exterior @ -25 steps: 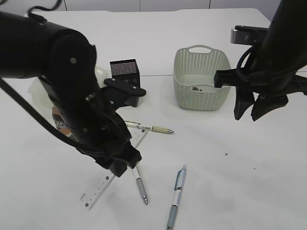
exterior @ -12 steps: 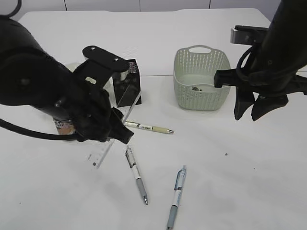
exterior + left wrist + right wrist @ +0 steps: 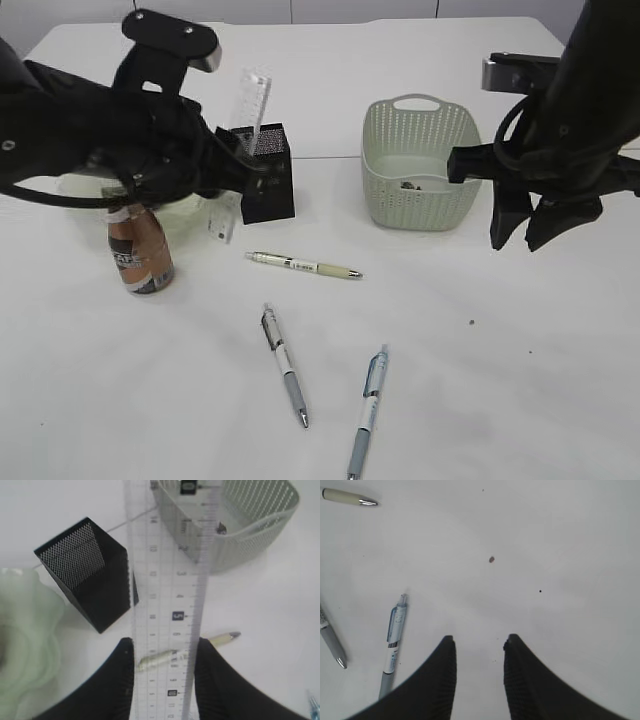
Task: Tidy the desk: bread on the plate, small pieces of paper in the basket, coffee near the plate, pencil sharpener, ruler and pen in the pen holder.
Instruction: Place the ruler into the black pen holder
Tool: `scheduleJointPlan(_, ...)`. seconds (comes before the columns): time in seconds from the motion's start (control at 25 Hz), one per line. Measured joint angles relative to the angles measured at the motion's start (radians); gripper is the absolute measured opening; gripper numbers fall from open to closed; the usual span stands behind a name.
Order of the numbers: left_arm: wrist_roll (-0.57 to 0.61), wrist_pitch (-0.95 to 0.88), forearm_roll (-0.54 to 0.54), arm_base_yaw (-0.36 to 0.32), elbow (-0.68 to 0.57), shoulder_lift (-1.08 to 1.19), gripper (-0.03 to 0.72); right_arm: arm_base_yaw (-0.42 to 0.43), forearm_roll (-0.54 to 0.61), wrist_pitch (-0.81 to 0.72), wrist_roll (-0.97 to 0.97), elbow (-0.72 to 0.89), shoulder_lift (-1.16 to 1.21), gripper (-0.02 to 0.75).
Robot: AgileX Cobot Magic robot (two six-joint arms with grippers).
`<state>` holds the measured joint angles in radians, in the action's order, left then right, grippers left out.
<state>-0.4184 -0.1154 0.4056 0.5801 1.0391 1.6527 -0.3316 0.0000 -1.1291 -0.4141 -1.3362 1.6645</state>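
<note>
While the left gripper (image 3: pixel 162 647) clenches the ruler (image 3: pixel 172 580) between its jaws, the ruler hangs upright beside the pen holder (image 3: pixel 266 170), at about nine o'clock of the basket (image 3: pixel 420 165). The right gripper (image 3: pixel 477 645) hovers parted, empty, over the desk (image 3: pixel 560 555).

Translucent plastic ruler (image 3: pixel 167 595), black mesh holder (image 3: pixel 87 572)

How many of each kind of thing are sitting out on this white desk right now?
Pens: 3
Ruler: 1, held in the left gripper
Pen holder: 1
Basket: 1
Coffee bottle: 1
Plate: 1
Total: 8
</note>
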Motion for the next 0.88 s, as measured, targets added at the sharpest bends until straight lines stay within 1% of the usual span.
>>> scheduleJointPlan(0.2, -0.002, 0.167, 0.006, -0.046, 0.0, 0.0, 0.253, 0.0, -0.029, 0.0, 0.0, 0.0, 0.0, 0.242)
scheduleJointPlan(0.44, -0.004, 0.365, 0.01, -0.1, 0.007, 0.022, 0.253, 0.0, -0.031, 0.0, 0.0, 0.0, 0.0, 0.242)
scheduleJointPlan(0.72, -0.004, 0.459, 0.019, -0.152, 0.107, 0.146, 0.254, 0.0, -0.034, 0.0, 0.0, 0.0, 0.0, 0.241)
scheduleJointPlan(0.88, -0.004, 0.533, 0.023, -0.17, 0.171, 0.232, 0.254, 0.0, -0.062, 0.0, 0.0, 0.0, 0.0, 0.241)
